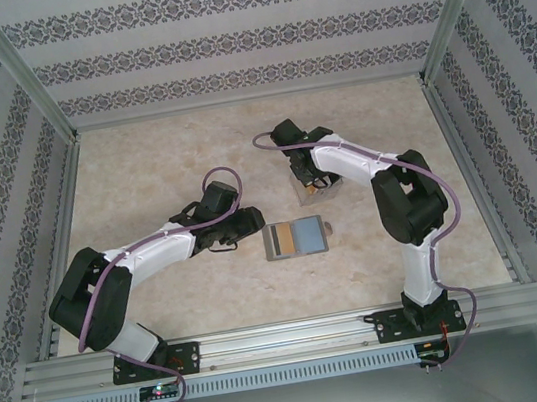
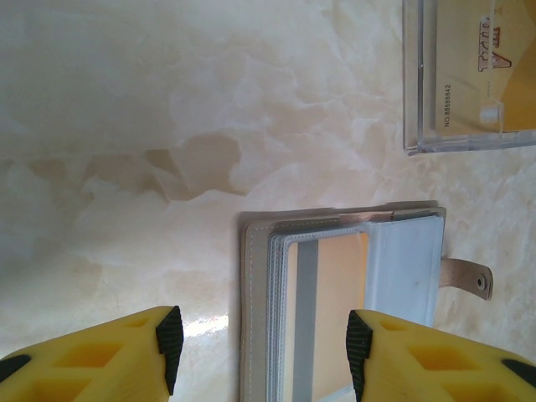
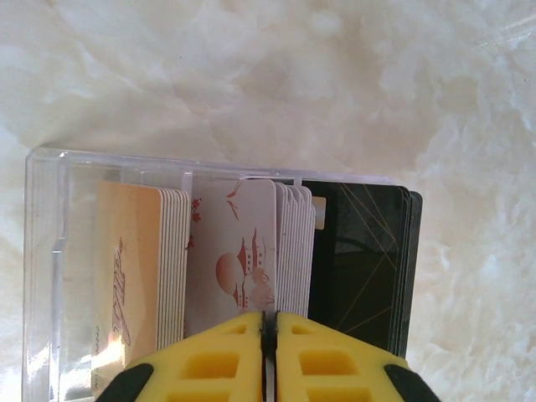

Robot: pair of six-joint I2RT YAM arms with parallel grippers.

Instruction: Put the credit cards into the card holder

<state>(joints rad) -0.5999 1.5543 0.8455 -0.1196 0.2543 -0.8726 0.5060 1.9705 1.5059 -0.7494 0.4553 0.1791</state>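
Right end effector (image 3: 268,322) closed over cards (image 3: 243,251) in box (image 3: 46,251).

Left wrist view, 1 o'clock: tan card (image 2: 473,59) in the clear box (image 2: 412,92) carries a sideways "NO." plus a run of digits, mostly eights, and a red "V". Right wrist view, centre: white card (image 3: 239,251) bears a red pagoda emblem.

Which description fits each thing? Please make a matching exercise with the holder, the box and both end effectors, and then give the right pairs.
Things:
1. holder
2. box
3. left end effector
4. right end effector

Descriptions:
a. closed, above the box
b. clear, full of cards
c. open, at the holder
d. grey, lying open on the table

Pairs: 1-d, 2-b, 3-c, 4-a
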